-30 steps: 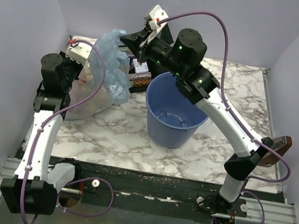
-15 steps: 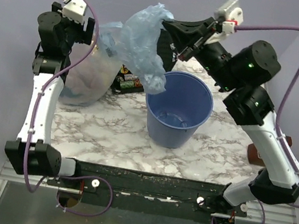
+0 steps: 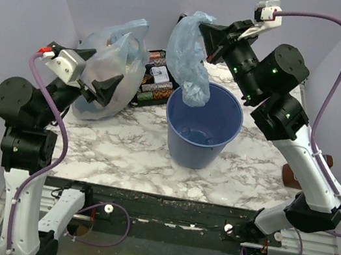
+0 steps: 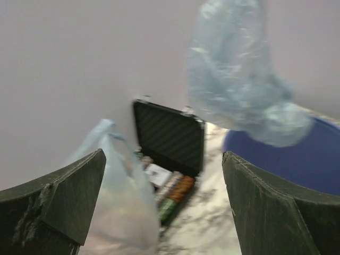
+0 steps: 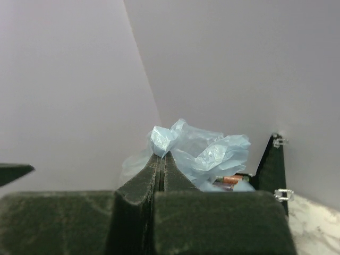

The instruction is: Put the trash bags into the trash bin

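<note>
My right tool (image 3: pixel 205 33) is pinching the top of the light-blue bag (image 3: pixel 192 55) with its fingers pressed together. It holds the bag high, so the limp tail dangles over the far-left rim of the blue bin (image 3: pixel 196 153). I can't tell whether the lowest fold is inside. My left tool (image 3: pixel 96 69) is spread wide and empty, beside the stuffed bag (image 3: pixel 117 39) on the bench (image 3: pixel 126 153). I'd shift the right tool toward the bin's centre, lower it until most of the film is below the rim, then let go, so nothing drapes outside.
</note>
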Robot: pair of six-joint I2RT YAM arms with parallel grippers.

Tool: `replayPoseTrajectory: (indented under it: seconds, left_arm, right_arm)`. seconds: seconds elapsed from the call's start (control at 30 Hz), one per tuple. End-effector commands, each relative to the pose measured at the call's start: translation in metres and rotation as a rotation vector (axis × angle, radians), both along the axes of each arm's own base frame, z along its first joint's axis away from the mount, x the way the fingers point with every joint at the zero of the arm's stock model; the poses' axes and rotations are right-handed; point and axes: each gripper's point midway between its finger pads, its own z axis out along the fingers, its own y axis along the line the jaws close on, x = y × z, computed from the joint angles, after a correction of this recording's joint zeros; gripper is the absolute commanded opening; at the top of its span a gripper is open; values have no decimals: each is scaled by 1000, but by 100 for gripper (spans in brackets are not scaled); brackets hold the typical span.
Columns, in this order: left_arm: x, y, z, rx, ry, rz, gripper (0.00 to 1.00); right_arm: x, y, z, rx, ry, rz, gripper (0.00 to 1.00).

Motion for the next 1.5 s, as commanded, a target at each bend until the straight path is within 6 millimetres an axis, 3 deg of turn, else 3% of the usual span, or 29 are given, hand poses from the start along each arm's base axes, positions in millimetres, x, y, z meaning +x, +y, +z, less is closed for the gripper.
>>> replayPoseTrajectory:
  seconds: [0.0, 0.17, 0.27, 0.4, 0.5, 0.6, 0.77, 0.93, 1.13, 1.37, 1.47]
  left_arm:
    - [26, -44, -41, -161, 265, -167, 99]
    - [61, -79, -37, -175, 281, -176, 99]
    - [89, -101, -44, -148, 284, -155, 99]
    - [110, -130, -59, -97, 309, -155, 98]
    - [122, -136, -73, -76, 333, -133, 89]
    - [131, -133, -82, -65, 341, -99, 88]
    - [115, -154, -72, -163, 350, -237, 99]
    - [133, -165, -98, -179, 447, -185, 99]
    - [103, -216, -90, -203, 480, -524, 99]
    - [108, -228, -94, -214, 485, -521, 99]
    - [102, -239, -80, -199, 443, -588, 95]
  right_arm:
    - [11, 4, -4, 101, 112, -16, 1]
    - [34, 3, 3, 183, 129, -110, 1]
    - [45, 3, 13, 236, 118, -156, 1]
    - [54, 2, 25, 266, 86, -197, 1]
    - [57, -3, 25, 263, 73, -230, 1]
    - [56, -10, 23, 263, 74, -251, 1]
    - [56, -20, 22, 278, 71, -289, 1]
    - [56, -19, 35, 300, 45, -287, 1]
    - [63, -20, 38, 303, 15, -323, 1]
    - [63, -24, 38, 318, 4, -343, 1]
    - [65, -24, 36, 315, 8, -351, 1]
